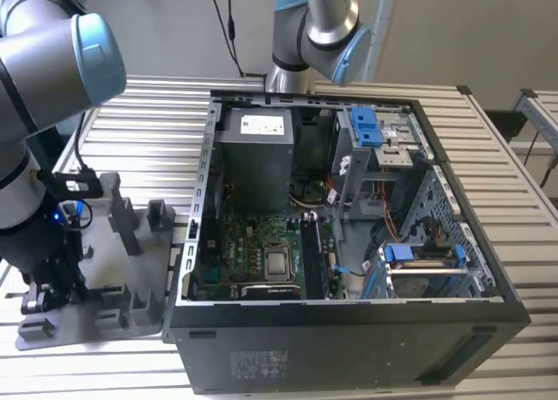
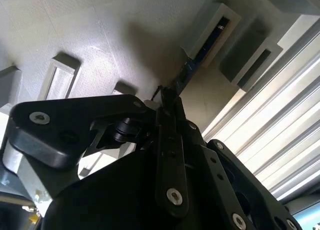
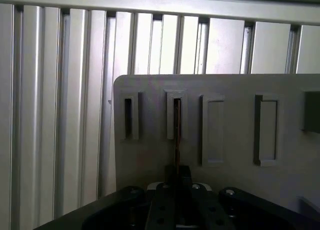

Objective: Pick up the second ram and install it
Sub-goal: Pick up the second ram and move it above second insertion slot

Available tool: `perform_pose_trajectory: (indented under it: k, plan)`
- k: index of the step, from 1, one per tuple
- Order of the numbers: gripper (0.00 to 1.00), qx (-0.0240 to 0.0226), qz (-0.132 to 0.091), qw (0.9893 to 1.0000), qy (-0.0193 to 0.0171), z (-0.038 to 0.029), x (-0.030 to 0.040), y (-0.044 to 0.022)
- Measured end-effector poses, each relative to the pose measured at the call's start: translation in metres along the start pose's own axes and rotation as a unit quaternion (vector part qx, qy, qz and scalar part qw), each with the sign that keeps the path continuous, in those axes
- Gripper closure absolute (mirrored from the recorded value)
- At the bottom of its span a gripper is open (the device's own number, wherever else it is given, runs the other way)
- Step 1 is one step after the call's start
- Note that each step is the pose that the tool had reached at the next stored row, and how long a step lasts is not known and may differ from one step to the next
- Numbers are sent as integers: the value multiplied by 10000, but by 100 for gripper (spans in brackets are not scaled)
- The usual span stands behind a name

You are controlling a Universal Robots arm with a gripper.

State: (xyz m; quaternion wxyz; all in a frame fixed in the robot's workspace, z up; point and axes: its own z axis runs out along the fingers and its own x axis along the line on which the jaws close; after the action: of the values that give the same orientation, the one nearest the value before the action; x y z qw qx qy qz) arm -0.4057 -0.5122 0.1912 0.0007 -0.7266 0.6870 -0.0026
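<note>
The second ram (image 3: 177, 140) shows edge-on as a thin dark strip. It runs from a slot of the grey holder plate (image 3: 150, 155) down to my gripper (image 3: 178, 174). In the second wrist view the same ram (image 2: 186, 73) reaches from a grey pocket to the gripper (image 2: 166, 100), whose fingers are shut on its near end. Its far end still sits in the slot. In the exterior view my gripper (image 1: 51, 288) is low over the holder plate (image 1: 131, 261), at the exterior view's left of the open computer case (image 1: 349, 348).
Inside the case lies the green motherboard (image 1: 253, 243) with its memory slots (image 1: 311, 259), under a grey power supply (image 1: 255, 156) and blue drive brackets (image 1: 366, 128). Another arm (image 1: 316, 34) stands behind the case. Upright grey blocks (image 1: 122, 213) rise from the holder. The table is ribbed aluminium (image 3: 55, 115).
</note>
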Motion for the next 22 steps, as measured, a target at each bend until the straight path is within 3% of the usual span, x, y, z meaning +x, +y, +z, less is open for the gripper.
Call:
perform_pose_trajectory:
  k: [10, 22]
  plan:
    - [86, 2, 1, 10000, -2, -5, 0, 0]
    - [86, 1, 62, 10000, -10, -225, 1, -1]
